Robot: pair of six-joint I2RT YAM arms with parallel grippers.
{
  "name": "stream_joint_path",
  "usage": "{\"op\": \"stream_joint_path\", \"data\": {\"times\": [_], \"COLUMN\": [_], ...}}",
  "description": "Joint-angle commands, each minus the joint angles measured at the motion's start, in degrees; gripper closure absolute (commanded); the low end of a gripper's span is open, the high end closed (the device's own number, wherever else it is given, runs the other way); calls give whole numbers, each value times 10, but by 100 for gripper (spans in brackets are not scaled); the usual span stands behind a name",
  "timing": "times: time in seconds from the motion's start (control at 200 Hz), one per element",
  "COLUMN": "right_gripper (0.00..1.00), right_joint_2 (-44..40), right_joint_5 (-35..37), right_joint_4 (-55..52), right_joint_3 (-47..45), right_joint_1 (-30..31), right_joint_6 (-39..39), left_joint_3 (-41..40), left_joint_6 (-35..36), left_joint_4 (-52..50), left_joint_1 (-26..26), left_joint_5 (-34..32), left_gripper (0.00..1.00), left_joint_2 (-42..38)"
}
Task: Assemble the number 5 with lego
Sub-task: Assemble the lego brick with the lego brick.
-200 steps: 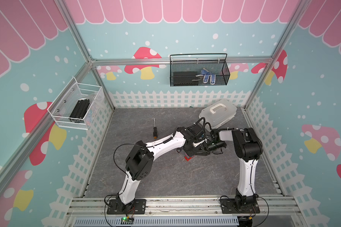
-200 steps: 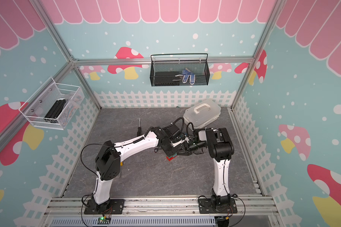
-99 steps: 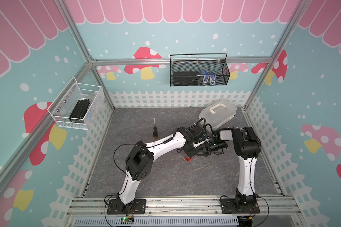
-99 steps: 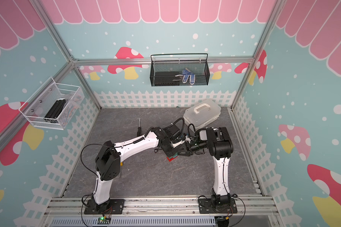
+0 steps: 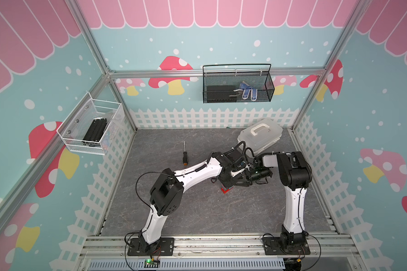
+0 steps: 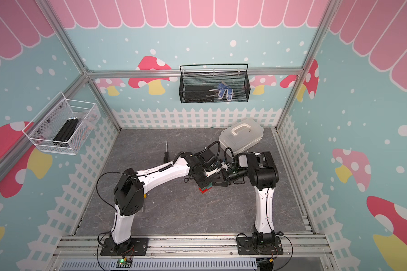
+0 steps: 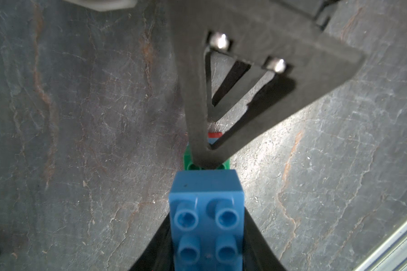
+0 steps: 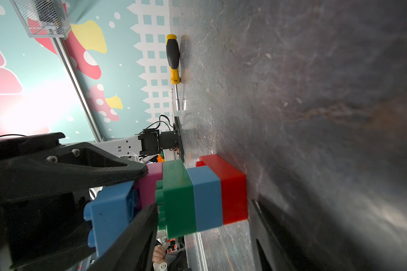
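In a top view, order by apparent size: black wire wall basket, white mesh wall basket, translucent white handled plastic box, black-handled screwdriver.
Largest: black wire wall basket and white mesh wall basket, too alike to rank.
Next: translucent white handled plastic box.
Smallest: black-handled screwdriver, by far.

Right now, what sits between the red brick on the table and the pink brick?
Two bricks: a lower blue brick directly on the red brick, then a green brick under the pink brick. The right wrist view shows this.
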Motion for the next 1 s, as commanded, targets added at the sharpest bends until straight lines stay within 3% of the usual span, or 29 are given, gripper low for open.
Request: {"op": "stream_joint_path", "data": {"times": [0.0,0.32,0.5,0.69,0.996], "right_gripper": [35,34,36,38,46], "right_joint_2": [-10,-46,-78,-103,-103], "right_joint_5": [7,42,83,155,207], "right_joint_4": [3,53,126,168,172], "right_joint_3": [0,-20,-46,-62,-77], "right_joint_1": [-23,-29,-43,-52,-49], "right_joint_6": [-26,41,128,197,220], "left_joint_3": [2,10,21,28,11], "left_joint_6": [0,-3,-2,-1,-1], "left_joint_4": [-11,-11,-11,-11,-12], "left_joint_1": [-3,-4,-4,-2,-1], "left_joint_5": [4,1,-1,-3,-21], "left_gripper": [59,56,53,36,34], "left_joint_2": [-15,-10,-8,-18,-60]}}
